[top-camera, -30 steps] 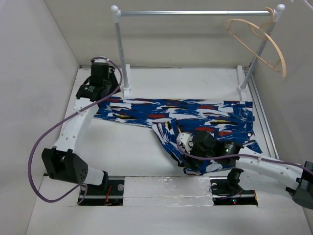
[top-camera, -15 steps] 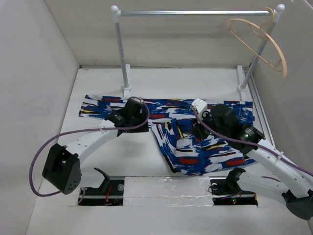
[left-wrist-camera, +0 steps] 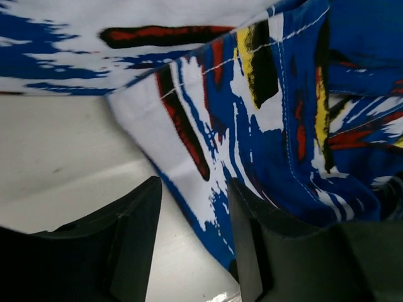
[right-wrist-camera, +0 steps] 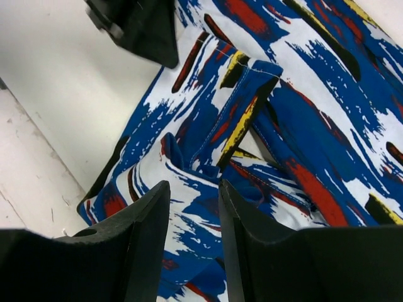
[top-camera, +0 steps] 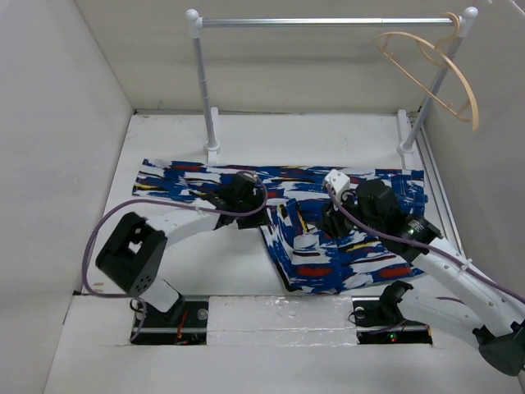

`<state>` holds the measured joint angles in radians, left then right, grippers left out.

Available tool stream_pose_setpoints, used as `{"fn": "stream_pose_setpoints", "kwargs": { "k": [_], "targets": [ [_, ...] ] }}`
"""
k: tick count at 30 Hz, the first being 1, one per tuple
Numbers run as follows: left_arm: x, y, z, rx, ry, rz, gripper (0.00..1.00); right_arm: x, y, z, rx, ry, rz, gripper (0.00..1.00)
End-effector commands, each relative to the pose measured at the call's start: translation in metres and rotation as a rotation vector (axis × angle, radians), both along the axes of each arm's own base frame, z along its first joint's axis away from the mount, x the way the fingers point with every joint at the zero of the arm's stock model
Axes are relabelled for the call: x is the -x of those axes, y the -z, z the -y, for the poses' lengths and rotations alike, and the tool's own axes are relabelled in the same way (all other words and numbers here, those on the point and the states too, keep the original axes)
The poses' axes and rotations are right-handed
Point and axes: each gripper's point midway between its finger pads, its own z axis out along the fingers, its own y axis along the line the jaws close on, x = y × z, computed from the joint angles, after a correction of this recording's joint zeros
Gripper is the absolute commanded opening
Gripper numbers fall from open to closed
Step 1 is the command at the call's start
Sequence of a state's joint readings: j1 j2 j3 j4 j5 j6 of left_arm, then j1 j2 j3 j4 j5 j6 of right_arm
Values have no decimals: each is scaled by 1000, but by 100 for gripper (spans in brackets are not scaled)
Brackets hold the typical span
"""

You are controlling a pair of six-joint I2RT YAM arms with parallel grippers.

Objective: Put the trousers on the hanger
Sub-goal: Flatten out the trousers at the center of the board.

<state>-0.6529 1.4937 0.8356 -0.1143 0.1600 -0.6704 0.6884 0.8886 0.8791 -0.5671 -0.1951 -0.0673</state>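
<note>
With the trousers (top-camera: 344, 263) lying half-folded on the surface (top-camera: 328, 139), well apart from the hanger (top-camera: 467, 82) up on the rail (top-camera: 328, 22), the left jaws and right jaws both hover parted at the bunched fold, so the pick-up calls for closing on cloth.

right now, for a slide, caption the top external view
Left gripper and right gripper, both open, over the printed trousers on the table; hanger hangs from the rail.

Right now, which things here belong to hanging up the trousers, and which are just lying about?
For the job: blue, white and red printed fabric trousers; thin light-tan curved hanger.
Just standing there: silver rail on white posts.
</note>
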Motion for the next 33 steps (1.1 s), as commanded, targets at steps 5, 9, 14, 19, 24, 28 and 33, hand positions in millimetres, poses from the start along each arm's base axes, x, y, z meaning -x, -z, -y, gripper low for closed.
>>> {"fn": "stream_pose_setpoints", "kwargs": {
  "k": [5, 9, 14, 19, 24, 28, 33],
  "targets": [
    [-2, 31, 18, -108, -16, -26, 31, -1, -24, -7, -105, -8, 74, 42],
    [-3, 31, 13, -136, -40, -31, 13, -2, -26, -5, -101, -5, 81, 42],
    [-2, 15, -18, -217, -126, 19, 0, -6, -26, 2, -78, 7, 90, 42],
    [-5, -51, -64, -231, -311, 164, 0, -15, -27, 8, -54, 15, 101, 42],
    [-8, -128, -168, -235, -665, 310, 0, -25, -10, 18, -18, 53, 61, 43],
    [-2, -184, -254, -229, -958, 441, 0, -32, 6, 26, 8, 84, 9, 52],
    [27, -208, -309, -302, -1196, 505, 0, -37, 26, 34, 36, 100, -57, 69]
  ]
}}
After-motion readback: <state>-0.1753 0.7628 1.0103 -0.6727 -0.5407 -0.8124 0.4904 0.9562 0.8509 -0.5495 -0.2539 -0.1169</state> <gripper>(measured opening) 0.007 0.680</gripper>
